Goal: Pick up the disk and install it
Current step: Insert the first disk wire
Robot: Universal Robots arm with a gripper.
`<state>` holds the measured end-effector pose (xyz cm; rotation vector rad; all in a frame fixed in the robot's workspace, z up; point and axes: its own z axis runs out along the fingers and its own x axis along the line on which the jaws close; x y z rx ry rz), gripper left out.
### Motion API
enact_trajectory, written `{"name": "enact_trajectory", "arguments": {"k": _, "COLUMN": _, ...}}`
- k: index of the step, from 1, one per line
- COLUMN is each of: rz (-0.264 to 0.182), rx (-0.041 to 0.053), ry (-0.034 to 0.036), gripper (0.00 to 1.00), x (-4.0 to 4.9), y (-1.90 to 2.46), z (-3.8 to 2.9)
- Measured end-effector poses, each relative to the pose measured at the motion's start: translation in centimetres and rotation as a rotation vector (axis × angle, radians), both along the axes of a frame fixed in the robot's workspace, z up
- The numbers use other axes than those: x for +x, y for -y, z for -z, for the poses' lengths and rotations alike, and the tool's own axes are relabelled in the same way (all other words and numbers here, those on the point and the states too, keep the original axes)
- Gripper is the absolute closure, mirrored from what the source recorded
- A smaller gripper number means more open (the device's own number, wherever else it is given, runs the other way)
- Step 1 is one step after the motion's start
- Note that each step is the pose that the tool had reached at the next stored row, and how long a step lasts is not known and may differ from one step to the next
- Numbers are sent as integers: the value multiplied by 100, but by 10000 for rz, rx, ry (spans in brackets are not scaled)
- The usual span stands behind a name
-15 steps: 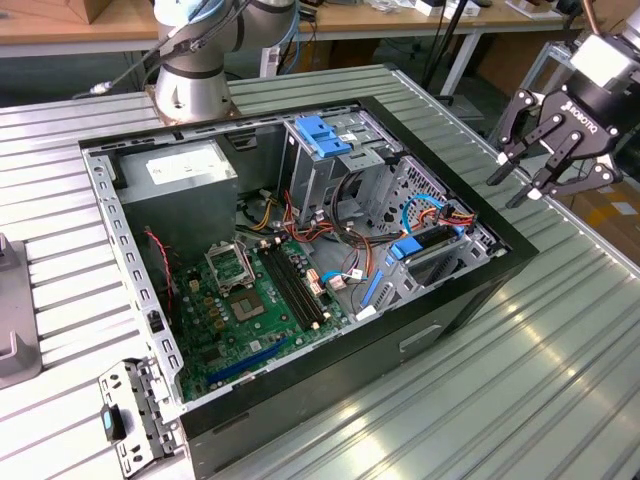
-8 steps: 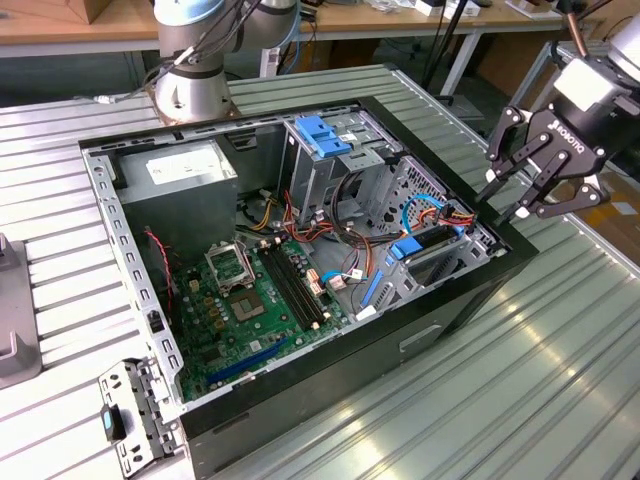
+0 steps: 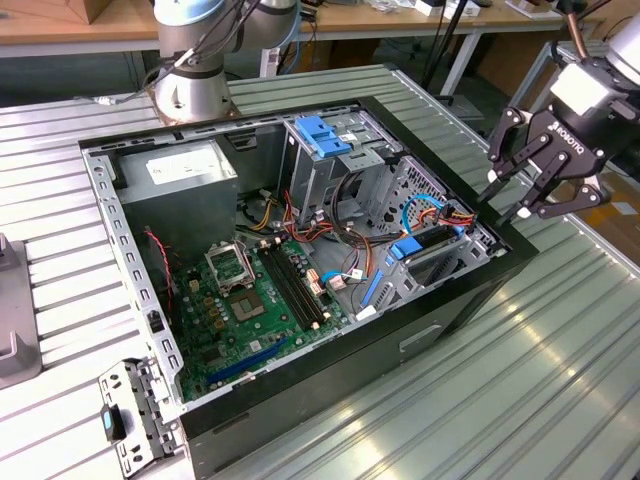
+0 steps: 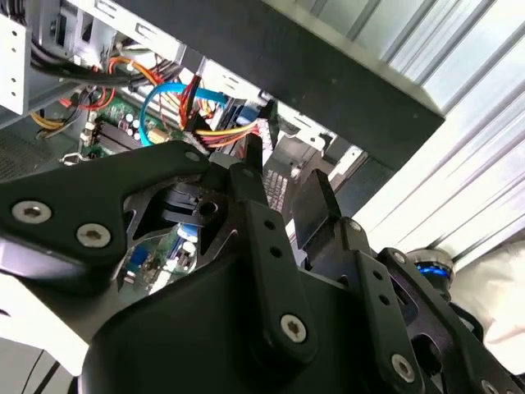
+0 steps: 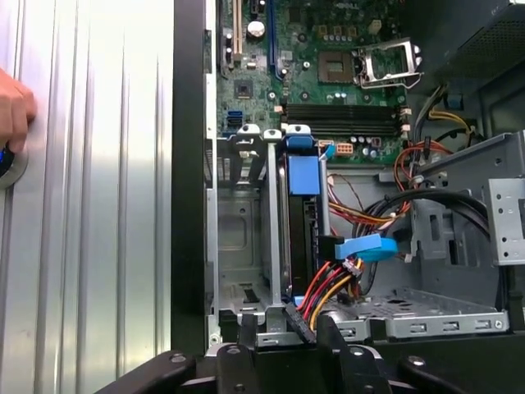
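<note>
The disk (image 3: pixel 418 246), edged by its blue carrier frame (image 5: pixel 302 174), sits on edge in the low drive cage inside the open computer case (image 3: pixel 470 300), near the case wall on the exterior view's right. My gripper (image 3: pixel 514 194) hangs above that wall, just outside the cage, open with nothing between its fingers. In the first wrist view the gripper (image 5: pixel 287 335) shows with the disk's dark edge and a bundle of cables straight ahead of the gap. In the second wrist view one black finger (image 4: pixel 316 201) points toward the case interior.
A tall grey cage with a blue bracket (image 3: pixel 325 135) stands at the back of the case. The motherboard (image 3: pixel 250 290) and power supply (image 3: pixel 180 170) fill the rest. Orange, red and yellow cables (image 5: pixel 328 291) run beside the disk. A person's hand (image 5: pixel 12 107) rests on the ribbed table.
</note>
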<state>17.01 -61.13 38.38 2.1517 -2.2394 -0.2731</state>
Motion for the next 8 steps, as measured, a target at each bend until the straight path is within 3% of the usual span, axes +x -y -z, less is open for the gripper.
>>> {"name": "enact_trajectory", "arguments": {"k": 3, "rz": 1, "rx": 0, "ry": 459, "gripper": 58, "x": -1, "y": 0, "z": 1}}
{"name": "enact_trajectory", "arguments": {"k": 4, "rz": 0, "rx": 0, "ry": 653, "gripper": 58, "x": -1, "y": 0, "z": 1}}
{"name": "enact_trajectory", "arguments": {"k": 8, "rz": 0, "rx": 1, "ry": 1188, "gripper": 58, "x": -2, "y": 0, "z": 3}}
